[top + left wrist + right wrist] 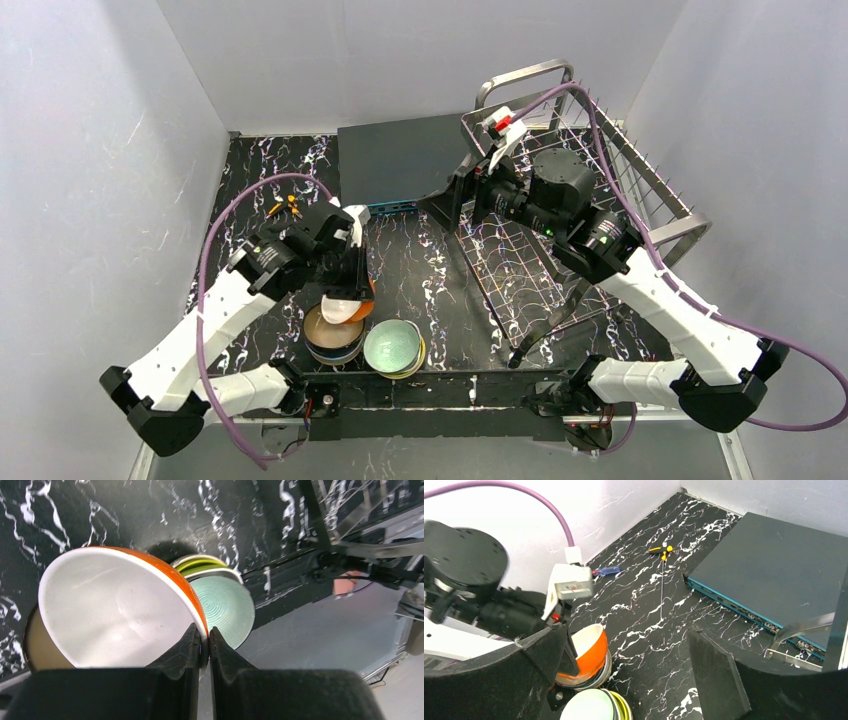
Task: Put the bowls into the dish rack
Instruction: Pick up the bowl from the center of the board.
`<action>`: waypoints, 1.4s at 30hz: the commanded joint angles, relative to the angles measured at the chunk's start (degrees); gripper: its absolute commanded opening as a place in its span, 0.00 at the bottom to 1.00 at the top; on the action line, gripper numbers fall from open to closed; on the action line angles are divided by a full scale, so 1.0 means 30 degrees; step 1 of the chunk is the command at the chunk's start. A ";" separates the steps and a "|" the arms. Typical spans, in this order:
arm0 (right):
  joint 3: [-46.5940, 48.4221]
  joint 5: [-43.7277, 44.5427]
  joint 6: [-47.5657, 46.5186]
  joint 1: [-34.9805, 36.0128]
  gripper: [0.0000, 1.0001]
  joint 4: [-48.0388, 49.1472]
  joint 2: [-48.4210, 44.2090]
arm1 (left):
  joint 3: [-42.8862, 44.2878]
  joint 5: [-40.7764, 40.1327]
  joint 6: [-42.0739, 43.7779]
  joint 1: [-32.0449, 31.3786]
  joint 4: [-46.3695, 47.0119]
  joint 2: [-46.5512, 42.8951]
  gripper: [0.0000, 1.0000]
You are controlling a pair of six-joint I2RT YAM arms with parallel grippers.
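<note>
My left gripper (352,288) (204,636) is shut on the rim of the white bowl with the orange outside (343,306) (115,610) (590,650). It holds the bowl tilted just above a stack topped by a beige bowl (325,335) (34,642). Beside that stack, a pale green bowl (392,345) (226,605) (586,707) sits on lime-yellow bowls (199,562) (622,709). The steel wire dish rack (645,175) stands at the right with no bowl visible in it. My right gripper (462,200) (624,630) is open and empty, at the rack's left side, facing the bowls.
A flat dark-teal box (400,160) (769,570) lies at the back centre, touching the rack's left end. A yellow-handled screwdriver (285,207) (661,552) and a small blue item (606,570) lie at the back left. White walls close in both sides.
</note>
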 commanded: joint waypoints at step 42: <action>-0.1897 -0.5017 0.0079 0.0021 0.99 0.3545 0.1940 | -0.4565 -0.4502 -1.1328 -0.0019 1.9114 -0.5528 0.00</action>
